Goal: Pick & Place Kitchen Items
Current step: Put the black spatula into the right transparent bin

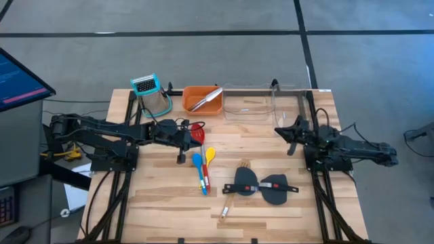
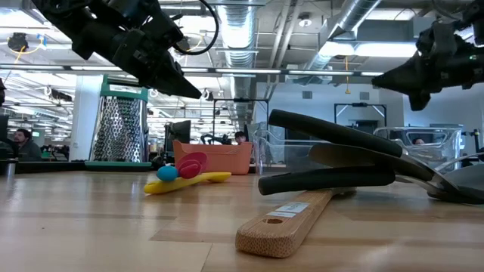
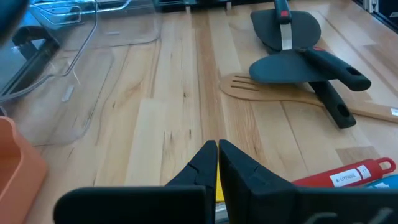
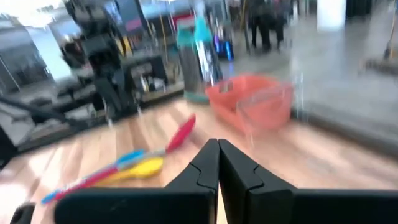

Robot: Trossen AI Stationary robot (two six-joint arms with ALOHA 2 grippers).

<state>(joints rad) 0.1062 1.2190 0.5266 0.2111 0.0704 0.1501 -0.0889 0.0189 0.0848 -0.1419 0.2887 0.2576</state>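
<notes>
While the left gripper [image 3: 217, 163] hovers with fingers pressed together, holding nothing, above the red plastic spoon [image 1: 201, 144], the right gripper [image 4: 217, 163], equally closed and empty, hangs near the clear plastic bin [image 1: 252, 102].

Grey floor [image 1: 203, 17] crossed by dark lines, exposed ceiling ducts [image 2: 355, 19] (silver), monitor [image 1: 17, 78] at left

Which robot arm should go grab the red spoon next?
Probably the left. Its gripper hovers right beside the red spoon, fingers shut. The right gripper sits far off by the clear bin.
</notes>
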